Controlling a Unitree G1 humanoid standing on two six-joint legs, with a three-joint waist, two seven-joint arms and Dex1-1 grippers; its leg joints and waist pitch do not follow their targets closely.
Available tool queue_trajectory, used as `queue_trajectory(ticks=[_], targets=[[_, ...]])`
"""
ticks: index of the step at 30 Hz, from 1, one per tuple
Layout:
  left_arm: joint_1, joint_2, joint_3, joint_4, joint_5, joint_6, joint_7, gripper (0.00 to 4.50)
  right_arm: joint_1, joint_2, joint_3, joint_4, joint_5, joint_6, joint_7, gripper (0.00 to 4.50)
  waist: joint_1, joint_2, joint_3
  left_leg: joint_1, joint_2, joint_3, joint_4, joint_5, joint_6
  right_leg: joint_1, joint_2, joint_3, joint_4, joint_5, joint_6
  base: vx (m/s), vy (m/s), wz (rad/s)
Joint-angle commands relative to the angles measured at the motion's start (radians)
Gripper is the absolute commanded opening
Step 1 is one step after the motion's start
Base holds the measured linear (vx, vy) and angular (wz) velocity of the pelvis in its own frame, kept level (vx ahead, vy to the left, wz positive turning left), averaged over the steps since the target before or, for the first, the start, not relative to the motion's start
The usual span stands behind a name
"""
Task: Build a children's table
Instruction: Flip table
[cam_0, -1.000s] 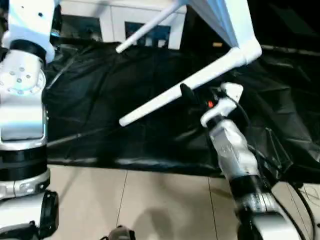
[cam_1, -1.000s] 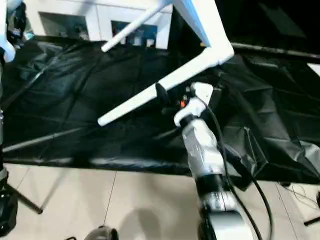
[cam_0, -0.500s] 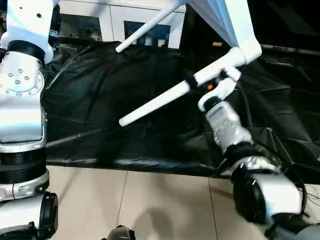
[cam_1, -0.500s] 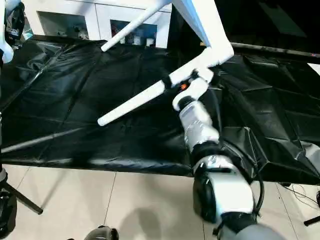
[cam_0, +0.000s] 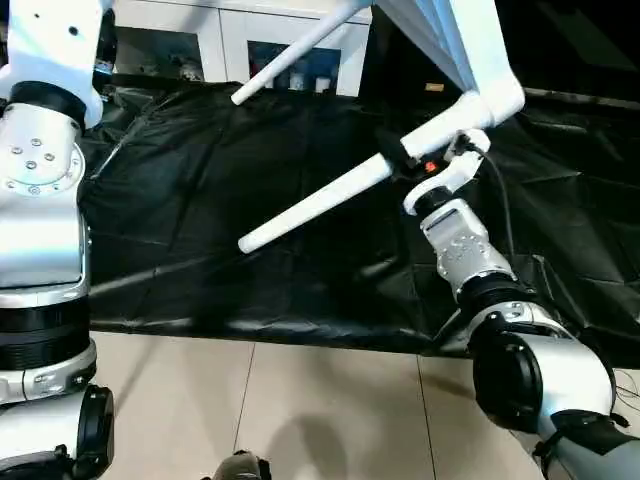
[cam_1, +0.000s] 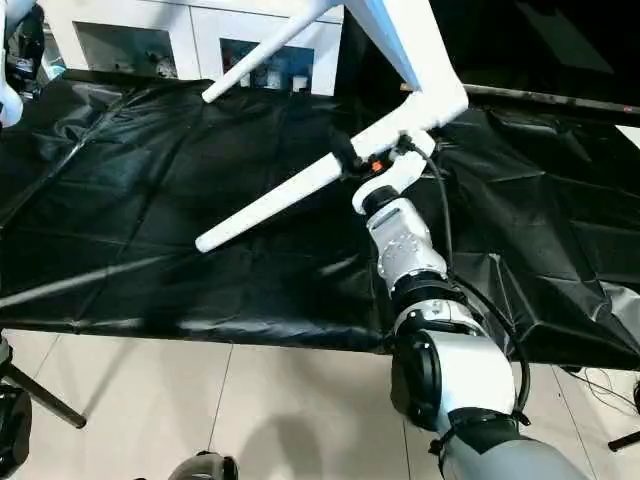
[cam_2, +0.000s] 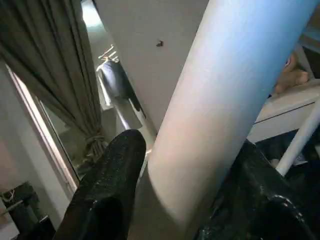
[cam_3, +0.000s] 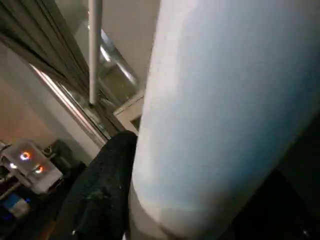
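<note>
The white children's table is held tilted above the black work table, its top (cam_0: 445, 40) slanting out of the picture at the upper right. A long tapered leg (cam_0: 310, 205) runs from the rounded corner socket (cam_0: 497, 103) down to the left. A second leg (cam_0: 295, 58) points left further back. My right gripper (cam_0: 403, 160) is shut around the near leg close to the socket; the right wrist view shows a black finger (cam_3: 102, 190) against that leg (cam_3: 225, 100). In the left wrist view my left gripper (cam_2: 185, 165) clamps another white leg (cam_2: 225, 90) between its fingers (cam_2: 107, 190).
The black-covered work table (cam_0: 190, 190) spreads under the legs, its front edge meeting the tiled floor (cam_0: 320, 400). A white glass-door cabinet (cam_0: 250, 45) stands behind it. My left forearm (cam_0: 40, 200) rises at the left. A cable (cam_1: 470, 290) loops from my right wrist.
My right gripper has risen from just under the near leg and closed around it near the socket, with the forearm turning. The table itself has barely moved.
</note>
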Motion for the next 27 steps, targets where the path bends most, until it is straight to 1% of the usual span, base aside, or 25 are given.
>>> queue_trajectory(ticks=[1,4,5,6,7,9,10,11,12,13,14,15,16,17,18,19,20,21,22,23,24,25,26,27], targets=[[0.011,-0.017,0.03,0.021,-0.04,0.021,0.029,2.2,-0.048,-0.043,-0.012,-0.023,-0.004,-0.018,0.0,2.12,0.0,0.004,-0.084,0.055,0.048,-0.027,-0.07,-0.213,-0.023,0.021,-0.069,0.03,-0.075,-0.067,-0.224,0.0,0.0,0.0],[0.01,-0.022,0.037,0.027,-0.047,0.02,0.034,2.15,-0.059,-0.07,-0.015,-0.037,-0.018,-0.04,-0.016,2.06,0.004,0.005,-0.083,0.058,0.048,-0.026,-0.07,-0.223,-0.029,0.02,-0.069,0.031,-0.076,-0.073,-0.224,0.0,0.0,0.0],[0.009,-0.023,0.042,0.032,-0.051,0.018,0.036,2.15,-0.064,-0.09,-0.01,-0.053,-0.034,-0.06,-0.036,2.06,0.005,0.002,-0.083,0.058,0.048,-0.025,-0.069,-0.223,-0.031,0.019,-0.07,0.031,-0.076,-0.075,-0.224,0.0,0.0,0.0],[0.009,-0.022,0.044,0.034,-0.053,0.017,0.036,2.1,-0.065,-0.097,-0.007,-0.06,-0.043,-0.069,-0.045,2.02,0.01,0.003,-0.083,0.058,0.047,-0.025,-0.069,-0.226,-0.034,0.018,-0.07,0.031,-0.077,-0.085,-0.221,0.0,0.0,0.0],[0.009,-0.024,0.047,0.037,-0.056,0.016,0.037,2.08,-0.064,-0.106,0.0,-0.072,-0.055,-0.078,-0.051,2.01,0.013,0.001,-0.083,0.059,0.047,-0.025,-0.069,-0.226,-0.037,0.018,-0.068,0.031,-0.077,-0.086,-0.214,0.0,0.0,0.0],[0.005,-0.039,0.07,0.051,-0.079,0.014,0.045,2.03,-0.062,-0.127,0.01,-0.115,-0.086,-0.112,-0.08,1.99,0.02,0.0,-0.085,0.06,0.047,-0.023,-0.067,-0.206,-0.04,0.016,-0.068,0.032,-0.074,-0.063,-0.209,0.0,0.0,0.0],[0.004,-0.051,0.091,0.075,-0.103,0.002,0.046,2.0,-0.051,-0.151,0.036,-0.18,-0.139,-0.144,-0.108,1.98,0.021,0.002,-0.085,0.06,0.047,-0.024,-0.067,-0.207,-0.041,0.016,-0.067,0.032,-0.074,-0.059,-0.207,0.0,0.0,0.0],[0.005,-0.054,0.094,0.079,-0.108,0.0,0.046,1.98,-0.049,-0.153,0.04,-0.191,-0.146,-0.145,-0.112,1.97,0.022,-0.002,-0.085,0.058,0.044,-0.023,-0.067,-0.197,-0.047,0.017,-0.065,0.031,-0.073,-0.049,-0.201,0.0,0.0,0.0],[0.006,-0.062,0.104,0.09,-0.122,-0.006,0.047,1.97,-0.041,-0.159,0.051,-0.221,-0.166,-0.15,-0.121,1.96,0.023,-0.001,-0.086,0.059,0.044,-0.024,-0.066,-0.188,-0.049,0.018,-0.064,0.031,-0.071,-0.039,-0.199,0.0,0.0,0.0],[0.02,-0.072,0.104,0.114,-0.14,-0.012,0.034,1.96,-0.015,-0.164,0.076,-0.307,-0.206,-0.155,-0.143,1.96,0.022,-0.003,-0.087,0.056,0.042,-0.024,-0.065,-0.177,-0.047,0.02,-0.063,0.031,-0.07,-0.023,-0.192,0.0,0.0,0.0],[0.023,-0.073,0.102,0.118,-0.142,-0.013,0.031,1.94,-0.009,-0.165,0.081,-0.324,-0.212,-0.154,-0.145,1.96,0.024,-0.004,-0.088,0.056,0.042,-0.024,-0.065,-0.162,-0.044,0.021,-0.063,0.031,-0.068,-0.001,-0.183,0.0,0.0,0.0],[0.036,-0.081,0.093,0.129,-0.148,-0.015,0.027,1.91,0.016,-0.159,0.091,-0.38,-0.231,-0.138,-0.173,1.96,0.022,-0.007,-0.09,0.056,0.042,-0.024,-0.063,-0.156,-0.037,0.022,-0.064,0.031,-0.067,0.014,-0.181,0.0,0.0,0.0],[0.045,-0.088,0.087,0.137,-0.153,-0.016,0.025,1.91,0.034,-0.155,0.098,-0.417,-0.244,-0.125,-0.192,1.96,0.024,-0.005,-0.088,0.055,0.042,-0.024,-0.063,-0.141,-0.036,0.021,-0.063,0.032,-0.067,0.024,-0.177,0.0,0.0,0.0],[0.063,-0.095,0.071,0.147,-0.151,-0.024,0.023,1.78,0.069,-0.141,0.108,-0.487,-0.265,-0.107,-0.235,1.93,0.022,-0.005,-0.09,0.055,0.043,-0.025,-0.063,-0.125,-0.033,0.023,-0.061,0.031,-0.063,0.058,-0.175,0.0,0.0,0.0],[0.072,-0.1,0.064,0.15,-0.149,-0.026,0.024,1.73,0.089,-0.131,0.113,-0.524,-0.272,-0.093,-0.253,1.92,0.023,-0.005,-0.087,0.056,0.043,-0.027,-0.065,-0.112,-0.033,0.022,-0.057,0.031,-0.064,0.069,-0.168,0.0,0.0,0.0],[0.086,-0.105,0.053,0.152,-0.143,-0.029,0.026,1.68,0.119,-0.118,0.126,-0.578,-0.289,-0.076,-0.281,1.91,0.02,-0.005,-0.09,0.058,0.044,-0.027,-0.065,-0.11,-0.036,0.021,-0.057,0.03,-0.061,0.092,-0.164,0.0,0.0,0.0],[0.097,-0.114,0.049,0.155,-0.142,-0.03,0.031,1.64,0.15,-0.105,0.143,-0.631,-0.307,-0.064,-0.298,1.91,0.021,0.007,-0.092,0.062,0.044,-0.028,-0.066,-0.118,-0.045,0.02,-0.056,0.029,-0.06,0.106,-0.16,0.0,0.0,0.0],[0.103,-0.119,0.048,0.158,-0.144,-0.032,0.035,1.61,0.171,-0.098,0.157,-0.669,-0.319,-0.053,-0.311,1.9,0.017,0.0,-0.095,0.066,0.045,-0.029,-0.066,-0.124,-0.053,0.02,-0.051,0.027,-0.06,0.131,-0.155,0.0,0.0,0.0],[0.107,-0.118,0.046,0.16,-0.142,-0.034,0.037,1.59,0.18,-0.094,0.164,-0.685,-0.322,-0.049,-0.313,1.88,0.017,-0.002,-0.096,0.066,0.045,-0.03,-0.066,-0.116,-0.056,0.023,-0.05,0.027,-0.058,0.148,-0.154,0.0,0.0,0.0],[0.119,-0.114,0.042,0.167,-0.14,-0.042,0.043,1.58,0.212,-0.083,0.187,-0.738,-0.333,-0.031,-0.322,1.87,0.018,0.008,-0.096,0.068,0.045,-0.03,-0.066,-0.115,-0.06,0.019,-0.049,0.026,-0.057,0.17,-0.149,0.0,0.0,0.0],[0.13,-0.111,0.041,0.173,-0.14,-0.047,0.047,1.57,0.242,-0.074,0.208,-0.78,-0.341,-0.014,-0.327,1.87,0.015,0.002,-0.093,0.067,0.045,-0.03,-0.07,-0.135,-0.065,0.021,-0.048,0.025,-0.06,0.161,-0.143,0.0,0.0,0.0],[0.137,-0.109,0.041,0.176,-0.141,-0.05,0.049,1.57,0.261,-0.07,0.222,-0.805,-0.348,-0.004,-0.329,1.87,0.016,0.003,-0.092,0.068,0.045,-0.031,-0.07,-0.144,-0.069,0.02,-0.049,0.026,-0.062,0.153,-0.14,0.0,0.0,0.0],[0.141,-0.108,0.041,0.178,-0.141,-0.053,0.05,1.56,0.273,-0.068,0.231,-0.822,-0.352,0.004,-0.332,1.87,0.016,0.003,-0.092,0.068,0.046,-0.031,-0.072,-0.152,-0.072,0.021,-0.051,0.026,-0.062,0.148,-0.135,0.0,0.0,0.0],[0.159,-0.107,0.04,0.182,-0.141,-0.06,0.053,1.56,0.316,-0.068,0.266,-0.867,-0.39,0.01,-0.339,1.87,0.015,-0.001,-0.09,0.068,0.046,-0.031,-0.074,-0.17,-0.079,0.021,-0.052,0.027,-0.065,0.131,-0.13,0.0,0.0,0.0]])
